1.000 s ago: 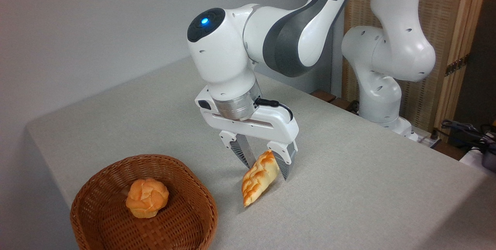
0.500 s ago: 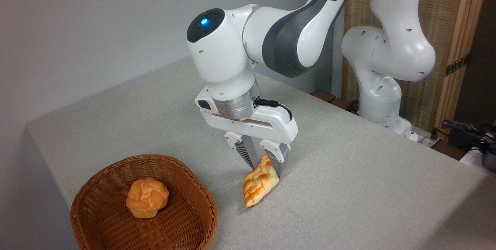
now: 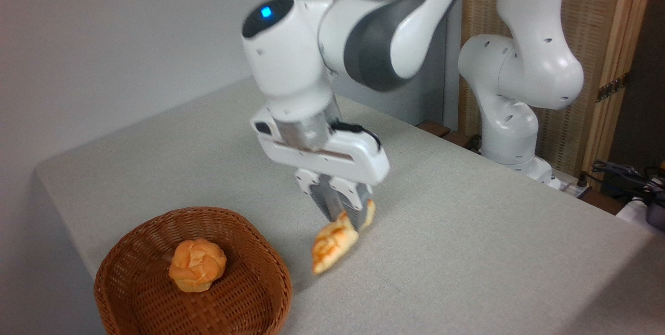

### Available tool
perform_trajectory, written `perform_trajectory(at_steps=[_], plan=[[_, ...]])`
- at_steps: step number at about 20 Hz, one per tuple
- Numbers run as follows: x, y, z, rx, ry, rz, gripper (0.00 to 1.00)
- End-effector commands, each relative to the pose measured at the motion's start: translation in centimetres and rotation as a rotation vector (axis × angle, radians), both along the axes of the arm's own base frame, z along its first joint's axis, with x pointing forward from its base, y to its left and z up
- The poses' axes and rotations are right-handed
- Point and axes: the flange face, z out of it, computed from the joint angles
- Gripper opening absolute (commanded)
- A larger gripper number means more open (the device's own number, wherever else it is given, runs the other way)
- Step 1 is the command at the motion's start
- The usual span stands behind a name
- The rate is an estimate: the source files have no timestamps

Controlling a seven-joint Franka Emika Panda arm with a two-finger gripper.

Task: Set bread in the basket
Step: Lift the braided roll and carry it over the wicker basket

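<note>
Pinching the braided loaf near its upper end, the gripper holds it tilted just right of the wicker basket.

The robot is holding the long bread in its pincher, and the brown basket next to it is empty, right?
Not quite. The end effector does hold the long bread, but the brown basket is not empty: a small round orange bun sits inside it. The camera view shows this.

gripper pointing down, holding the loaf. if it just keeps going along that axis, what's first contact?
Likely the table: the gripper points down at bare cloth right of the basket, and the loaf tip would touch first. Depth unclear.
</note>
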Motion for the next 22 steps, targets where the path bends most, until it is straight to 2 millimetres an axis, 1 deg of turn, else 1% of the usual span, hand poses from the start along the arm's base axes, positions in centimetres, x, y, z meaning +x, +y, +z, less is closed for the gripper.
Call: perform_trajectory(at_steps=[1,2,3,4,5,6,7,8,9,10,11,12,13,14,15,16,18,20,21,22], plan=[[5.2,-2.4,7.0,-0.015,-0.035,-0.142,0.10],[6.0,-2.8,7.7,-0.020,-0.044,-0.171,0.10],[7.4,-3.3,9.2,-0.020,-0.074,-0.210,0.10],[8.2,-3.4,9.6,-0.021,-0.088,-0.221,0.10],[9.4,-3.4,10.1,-0.021,-0.110,-0.243,0.11],[10.0,-3.5,10.5,-0.021,-0.126,-0.257,0.11],[11.2,-3.5,10.8,-0.023,-0.143,-0.289,0.12],[11.9,-3.6,10.8,-0.025,-0.152,-0.310,0.14],[13.2,-3.3,10.6,-0.025,-0.179,-0.343,0.17],[13.8,-3.4,10.3,-0.024,-0.193,-0.359,0.17],[14.7,-2.9,9.8,-0.023,-0.232,-0.365,0.18],[15.1,-2.5,9.7,-0.024,-0.262,-0.361,0.20],[15.7,-1.9,9.8,-0.013,-0.318,-0.356,0.37],[16.0,-1.9,9.3,-0.012,-0.328,-0.358,0.53],[16.6,-1.8,8.5,0.002,-0.341,-0.363,0.86],[16.8,-1.8,8.0,0.003,-0.339,-0.365,1.00],[16.8,-1.9,7.5,0.001,-0.332,-0.365,1.00],[16.8,-2.4,6.8,-0.004,-0.320,-0.372,1.00],[16.8,-2.9,6.7,-0.009,-0.316,-0.380,1.00],[16.7,-3.0,6.6,-0.010,-0.315,-0.381,1.00]])
